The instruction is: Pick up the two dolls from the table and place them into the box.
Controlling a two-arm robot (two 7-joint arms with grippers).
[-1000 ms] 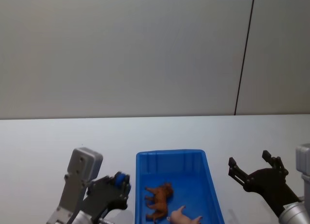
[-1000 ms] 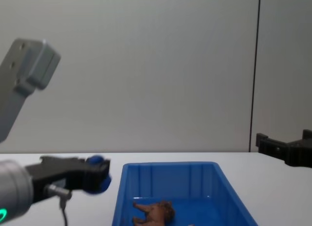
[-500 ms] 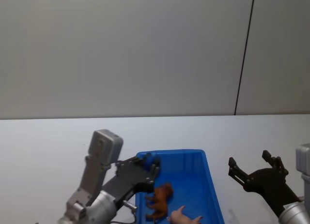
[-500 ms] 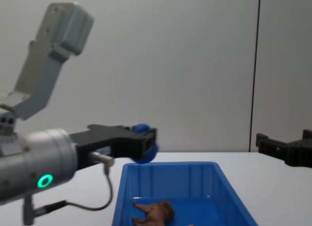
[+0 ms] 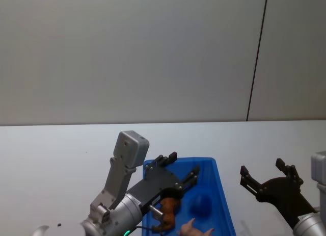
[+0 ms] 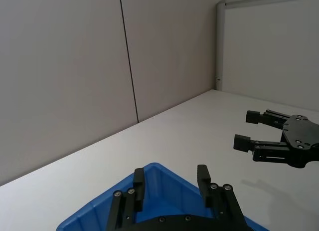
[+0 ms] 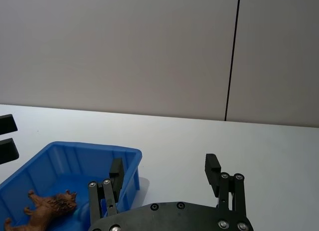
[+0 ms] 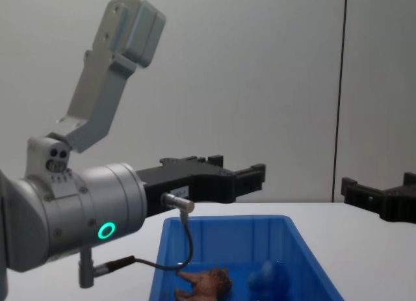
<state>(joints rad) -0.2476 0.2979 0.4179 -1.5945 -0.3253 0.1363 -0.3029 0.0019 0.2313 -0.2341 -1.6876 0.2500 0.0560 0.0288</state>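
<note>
left claw (image 5: 178, 167) hangs over the box (image 5: 220, 185), fingers spread and empty. a small blue thing (image 5: 201, 204), blurred, sits inside below it, possibly just let go; you can't tell what it is. the brown doll (image 5: 165, 211) and the pink doll (image 5: 191, 227) both lie on the box floor, pink one at the near edge of the head view. right claw (image 5: 269, 180) hovers off the box's right wall over the surface (image 5: 61, 149), spread, holding nothing. judged from this, the placing step looks done; your next move calls for lifting the left arm straight up before drawing back, since its fingers sit just above the rim. open surface lies to both sides and beyond the box; the far wall stands well apart.
</note>
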